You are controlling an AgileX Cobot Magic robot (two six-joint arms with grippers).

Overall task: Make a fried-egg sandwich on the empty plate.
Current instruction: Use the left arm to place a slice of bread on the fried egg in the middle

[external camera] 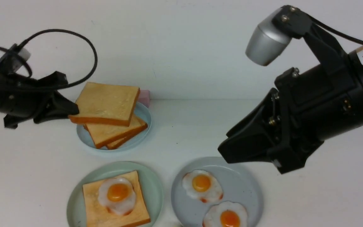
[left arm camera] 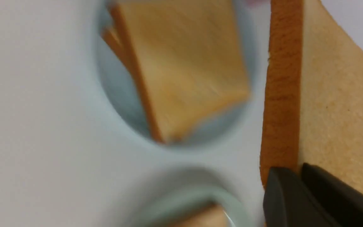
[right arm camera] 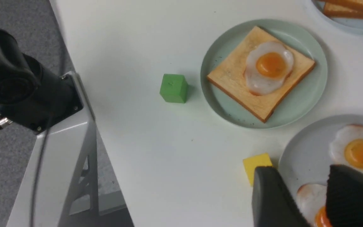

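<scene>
Pinching a toast slice (external camera: 106, 102), your left pincer (external camera: 71, 111) holds it above the stack (external camera: 115, 134) on the light-blue plate (external camera: 145, 118); your right pincer (external camera: 230, 153) hangs spread over the grey plate (external camera: 247, 189). Your mint-green plate (external camera: 152, 186), by the near edge of the desk (external camera: 184, 132), carries toast (external camera: 98, 209) topped with egg (external camera: 117, 194).

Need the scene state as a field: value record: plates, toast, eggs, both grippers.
left gripper: shut on held slice, above blue plate
right gripper: open, empty, over grey plate
blue plate: stack of two toast slices
mint plate: base toast with egg on top; no top slice yet
grey plate: spare eggs, two
table extras: green block, yellow block
</scene>
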